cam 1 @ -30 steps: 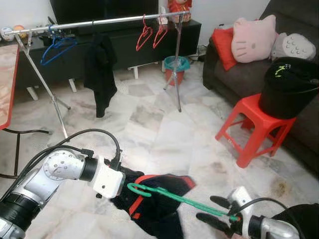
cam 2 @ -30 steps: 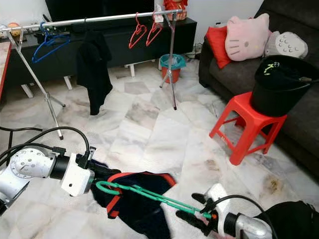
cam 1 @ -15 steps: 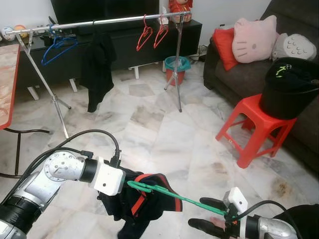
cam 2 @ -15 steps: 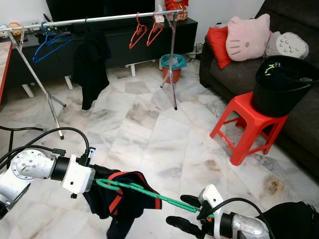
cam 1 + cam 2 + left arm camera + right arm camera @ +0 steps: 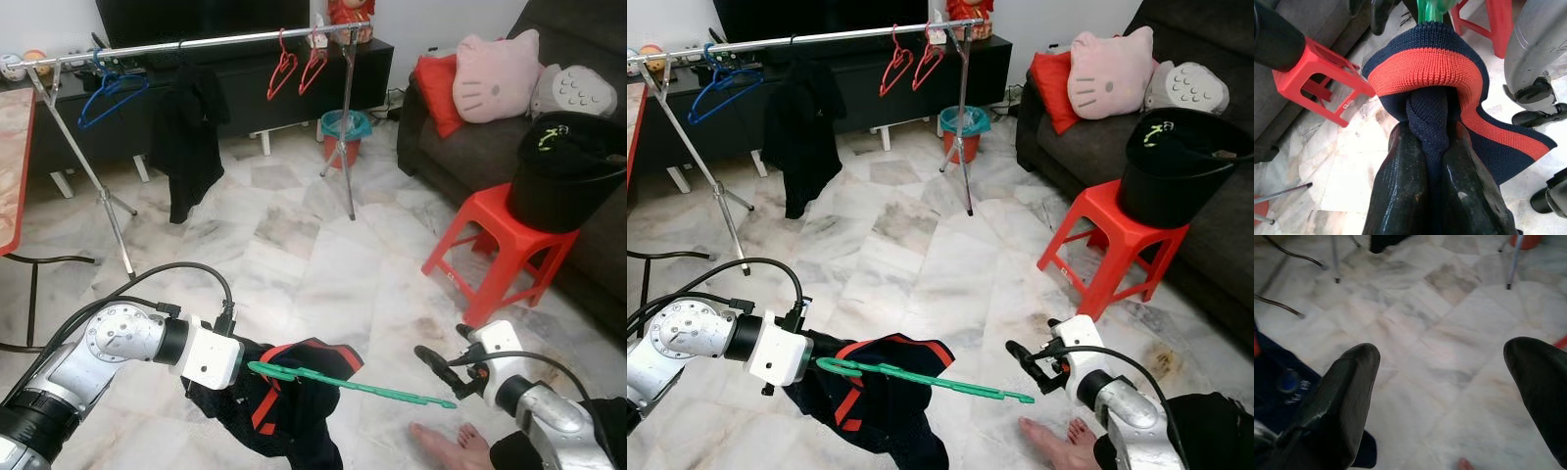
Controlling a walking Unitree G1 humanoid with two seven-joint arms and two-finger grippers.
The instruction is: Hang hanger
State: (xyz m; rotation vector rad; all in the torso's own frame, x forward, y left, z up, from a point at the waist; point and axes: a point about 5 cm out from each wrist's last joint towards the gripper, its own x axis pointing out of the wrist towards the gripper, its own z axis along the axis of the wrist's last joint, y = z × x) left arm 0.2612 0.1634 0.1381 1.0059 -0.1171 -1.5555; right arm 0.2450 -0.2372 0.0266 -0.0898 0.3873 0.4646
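Note:
My left gripper [image 5: 245, 364] is shut on a bunched navy garment with a red stripe [image 5: 289, 403], low over the floor. In the left wrist view the fingers [image 5: 1400, 196] pinch a twisted fold of that cloth. A green hanger [image 5: 343, 384] pokes out of the garment and points to the right. My right gripper [image 5: 439, 351] is open and holds nothing, a little above and apart from the hanger's free tip. The metal clothes rail [image 5: 196, 44] stands across the room and carries a black garment [image 5: 186, 137], two red hangers [image 5: 299, 67] and a blue hanger [image 5: 108, 93].
A red stool [image 5: 500, 250] with a black bucket [image 5: 568, 181] stands to the right, before a dark sofa [image 5: 441, 147]. A person's bare foot [image 5: 446, 452] rests on the floor near my right arm. A red bin with a teal liner [image 5: 345, 132] sits behind the rail's leg.
My right gripper has come off the hanger's end and lifted up and to the right, fingers open. The garment has bunched closer around the left gripper. A bare foot has come into view.

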